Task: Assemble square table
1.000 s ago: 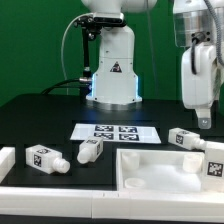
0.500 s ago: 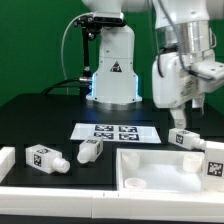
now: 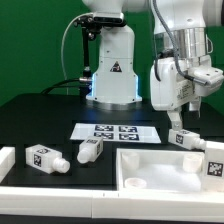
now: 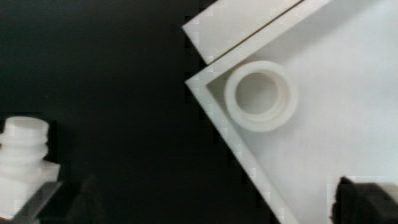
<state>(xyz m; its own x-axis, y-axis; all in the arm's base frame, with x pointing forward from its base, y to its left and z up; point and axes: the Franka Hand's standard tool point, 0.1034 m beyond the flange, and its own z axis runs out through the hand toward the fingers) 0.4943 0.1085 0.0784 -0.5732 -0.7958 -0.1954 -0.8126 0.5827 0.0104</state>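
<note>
The white square table top (image 3: 170,168) lies at the front on the exterior view's right, rim up. In the wrist view its corner (image 4: 311,130) shows a round socket (image 4: 262,92). Tagged legs are in and around it: one (image 3: 186,139) behind the top, one (image 3: 214,160) upright in its front right corner, one (image 3: 90,150) and another (image 3: 42,158) to its left. My gripper (image 3: 180,116) hangs open just above the leg behind the top and holds nothing. Between its dark fingertips (image 4: 370,200) the wrist view shows black table and the top's corner, with a leg's peg end (image 4: 22,150) off to one side.
The marker board (image 3: 117,131) lies flat mid-table in front of the robot base (image 3: 112,70). A long white rail (image 3: 60,188) runs along the front edge, with a white block (image 3: 5,160) at the far left.
The arm has swung in from the exterior view's right edge toward the middle and come lower, now over the leg behind the top. The jaws stayed open. No part has moved.
</note>
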